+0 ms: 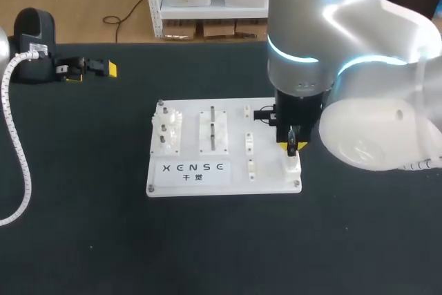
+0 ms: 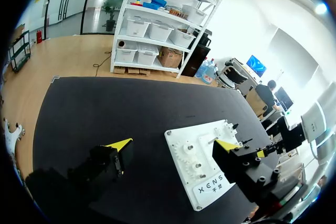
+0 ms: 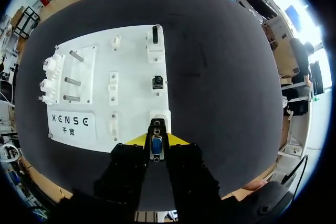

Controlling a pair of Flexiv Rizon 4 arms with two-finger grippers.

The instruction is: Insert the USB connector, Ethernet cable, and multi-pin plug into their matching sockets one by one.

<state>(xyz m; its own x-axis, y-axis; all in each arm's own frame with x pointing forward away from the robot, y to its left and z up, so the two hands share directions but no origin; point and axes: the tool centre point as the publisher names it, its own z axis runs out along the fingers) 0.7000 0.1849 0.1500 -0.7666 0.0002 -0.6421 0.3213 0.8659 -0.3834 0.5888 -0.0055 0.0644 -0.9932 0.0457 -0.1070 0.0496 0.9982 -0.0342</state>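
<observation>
The right claw (image 3: 156, 141) is clenched on the small blue-faced multi-pin plug (image 3: 156, 148), gripping its 2 flat sides at the white plastic board's (image 3: 131, 56) corner socket (image 3: 160, 116). The plug is probably light and rigid, with pins that bend easily, so keep it square. The left claw (image 1: 88, 68) is released and empty over the black bench (image 1: 359, 246).

head: right arm (image 1: 324, 46) hides far right corner of board (image 1: 200, 177) | left arm (image 1: 33, 32) cut by edge | right wrist: plug (image 3: 156, 142) covers opening of socket (image 3: 159, 115)
</observation>
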